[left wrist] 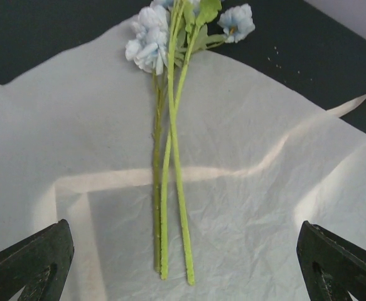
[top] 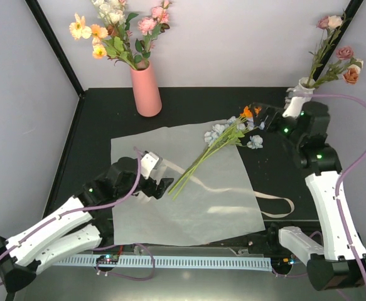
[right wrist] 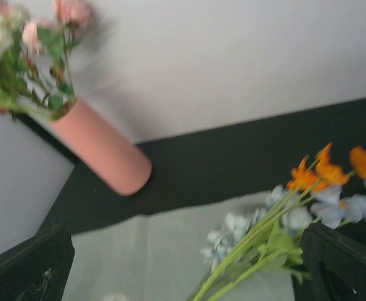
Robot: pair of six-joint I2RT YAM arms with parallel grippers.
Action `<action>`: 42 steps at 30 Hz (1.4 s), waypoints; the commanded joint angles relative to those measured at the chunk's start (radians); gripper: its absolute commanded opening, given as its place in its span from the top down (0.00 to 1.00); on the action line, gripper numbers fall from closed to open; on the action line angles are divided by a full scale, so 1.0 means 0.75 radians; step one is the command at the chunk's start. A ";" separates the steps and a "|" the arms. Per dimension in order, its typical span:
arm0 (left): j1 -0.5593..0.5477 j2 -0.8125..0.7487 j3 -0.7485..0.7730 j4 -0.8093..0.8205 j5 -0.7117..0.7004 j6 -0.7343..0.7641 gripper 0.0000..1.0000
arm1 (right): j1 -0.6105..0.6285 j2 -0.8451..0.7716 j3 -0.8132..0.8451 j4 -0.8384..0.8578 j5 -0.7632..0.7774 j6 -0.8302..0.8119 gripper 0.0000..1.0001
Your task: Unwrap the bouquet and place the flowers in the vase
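Left wrist: my left fingers (left wrist: 26, 266) gape empty, stem ends of the flowers (left wrist: 146, 47) between them, for pinching.
Right wrist: my right fingers (right wrist: 26, 269) gape empty, near their heads.

The paper (top: 201, 213) (thin, crinkled) covers a matt table (top: 107, 113).

- Black table (top: 95, 125): flat, matte.
- White paper sheet (top: 214, 207): spread flat at table centre.
- Flowers (top: 223, 135): stems on the sheet, heads past its far edge.
- Cream ribbon (top: 277, 198): looped off the sheet's right side.
- Pink vase (top: 146, 91): upright, far left.
- White vase (top: 294, 103): upright, far right.
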 commanded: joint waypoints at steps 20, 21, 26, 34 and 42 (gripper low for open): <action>0.012 0.951 0.580 -0.303 -0.029 0.230 0.09 | 0.276 -0.240 -0.591 0.073 0.109 -0.044 0.00; 0.011 1.013 0.608 -0.314 -0.024 0.232 0.14 | 0.276 -0.247 -0.602 0.069 0.108 -0.048 0.00; 0.010 1.195 0.693 -0.313 0.023 0.165 0.36 | 0.276 -0.281 -0.648 0.055 0.105 -0.063 0.00; -0.030 1.337 0.708 -0.252 0.031 0.009 0.57 | 0.276 -0.272 -0.690 0.060 0.102 -0.073 0.00; -0.065 1.430 0.687 -0.213 0.045 -0.021 0.64 | 0.275 -0.250 -0.699 0.072 0.096 -0.075 0.00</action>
